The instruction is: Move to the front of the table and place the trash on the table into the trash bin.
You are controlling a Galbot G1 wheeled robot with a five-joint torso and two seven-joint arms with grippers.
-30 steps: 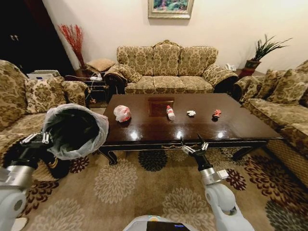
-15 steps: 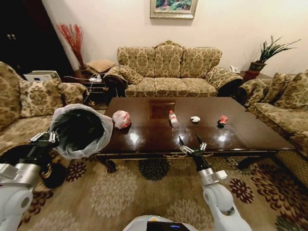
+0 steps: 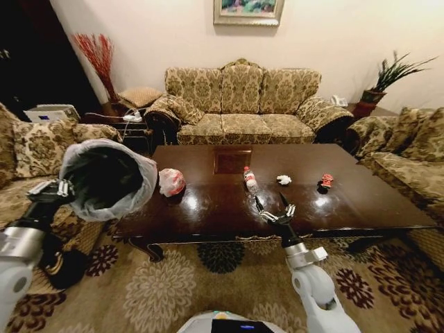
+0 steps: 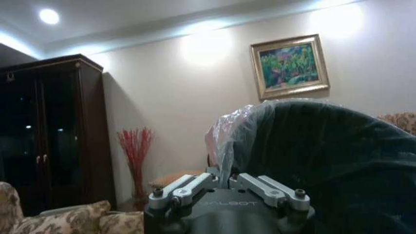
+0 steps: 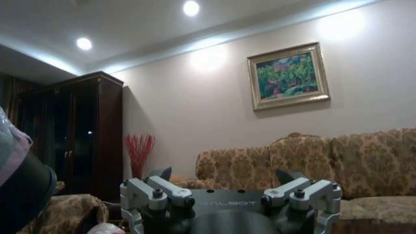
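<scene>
- The sofa (image 3: 239, 100) at the far wall and its mates at left and right are overstuffed, in gold floral brocade; they ring the work area, leaving the patterned carpet (image 3: 173, 277) clear on the near side.
- The tabletop (image 3: 277, 208) is a broad rectangle of glossy reddish-brown wood with a square inset panel towards its far edge; the polish throws back the ceiling lights. Its near edge lies just under the right arm, so the robot looks to be at the front of it.
- The trash bin (image 3: 104, 179) is round and dark, lined with a filmy whitish-grey bag that puffs over the rim. It is held up off the floor at the left, just off the left end of the tabletop, mouth tipped towards the table, probably so items can be dropped straight in.
- The left gripper (image 3: 48, 189) has its jaws pinched together on the bin's rim and liner, as the left wrist view shows (image 4: 227, 187).
- The right gripper (image 3: 269, 206) hovers over the near part of the tabletop, jaws spread wide and holding nothing, just near of the bottle.
- The trash sits in a loose row across the middle: a crumpled white-and-pink bag bundle (image 3: 171, 182) at left, a clear red-labelled bottle (image 3: 249, 180), a white paper wad (image 3: 284, 180), and a red wrapper (image 3: 325, 181) at right, each well apart.
</scene>
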